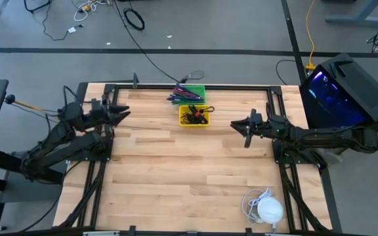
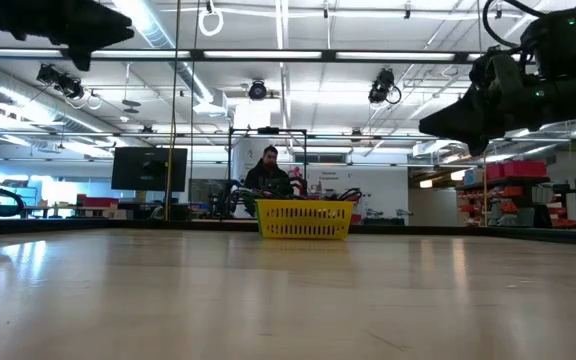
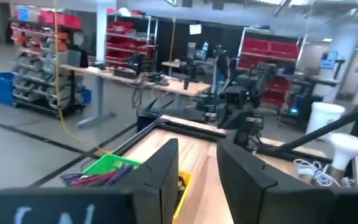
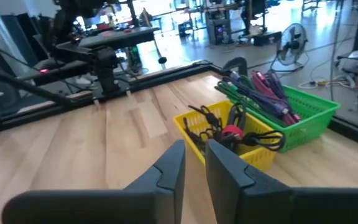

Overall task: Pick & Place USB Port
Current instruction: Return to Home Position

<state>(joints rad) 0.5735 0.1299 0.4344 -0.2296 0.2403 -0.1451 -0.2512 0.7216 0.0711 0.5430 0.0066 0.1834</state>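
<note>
A yellow basket of dark cables with a red piece stands at the table's far middle. A green basket of purple and pink cables stands just behind it. My left gripper hovers at the table's left, open and empty, pointing toward the baskets. My right gripper hovers at the right, fingers a small gap apart, empty, pointing toward the yellow basket. Both are raised above the table, as the low view shows.
A white round device with a coiled white cable lies at the table's near right. A black frame runs round the table edge. A person sits beyond the far edge. Bare wood lies in the middle and near part.
</note>
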